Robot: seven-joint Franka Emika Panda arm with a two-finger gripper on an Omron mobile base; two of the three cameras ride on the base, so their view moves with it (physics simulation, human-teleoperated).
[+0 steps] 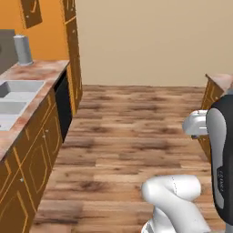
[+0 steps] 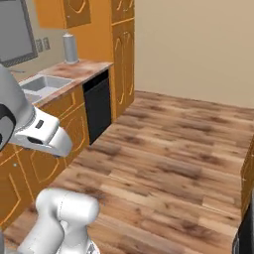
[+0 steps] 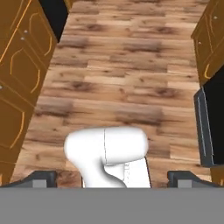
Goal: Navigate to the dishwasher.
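Dishwasher ahead on the left, gripper held wide open over the floor.

The dishwasher [image 2: 97, 110] is sitting as a black panel under the far end of the counter [image 2: 84, 68], between the orange cabinet doors [image 2: 69, 130] below the sink [image 2: 39, 85] and the tall cabinet [image 2: 122, 54]. A grey cylinder [image 2: 70, 48] is standing on the counter above it. The gripper [image 3: 112, 177] is hanging over the wooden floor [image 3: 131, 74], and its fingertips [image 3: 43, 178] are standing far apart, grasping nothing.
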